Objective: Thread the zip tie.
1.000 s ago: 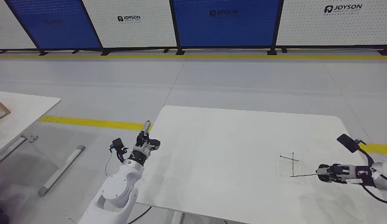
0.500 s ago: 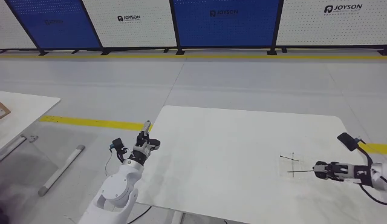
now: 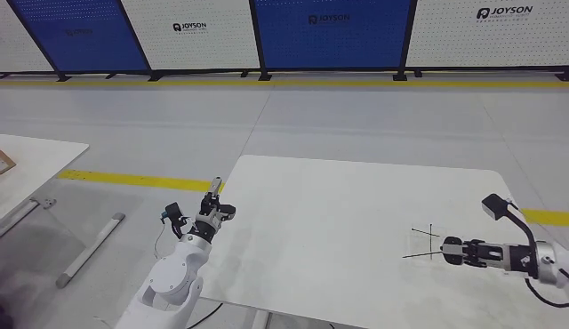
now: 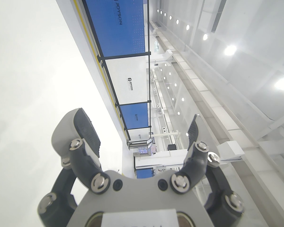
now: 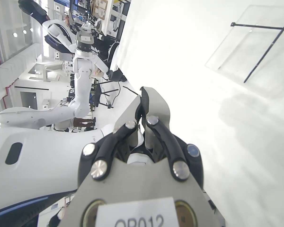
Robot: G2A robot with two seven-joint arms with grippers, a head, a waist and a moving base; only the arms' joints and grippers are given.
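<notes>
Now tray (image 5: 227, 57) holds two ties (image 5: 258, 26); right fingers (image 5: 156, 105) pinch third tie (image 3: 422, 253); left fingers (image 4: 85, 128) spread.

Top view: high above, facing down over whole worktop (image 3: 338, 213). Wrist views: close behind left pincer (image 4: 139, 124), right pincer (image 5: 142, 93), skimming same worktop.

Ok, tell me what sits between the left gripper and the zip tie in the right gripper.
Nothing: in the top view, only bare white table stretches from the left gripper to the zip tie in the right gripper.
</notes>
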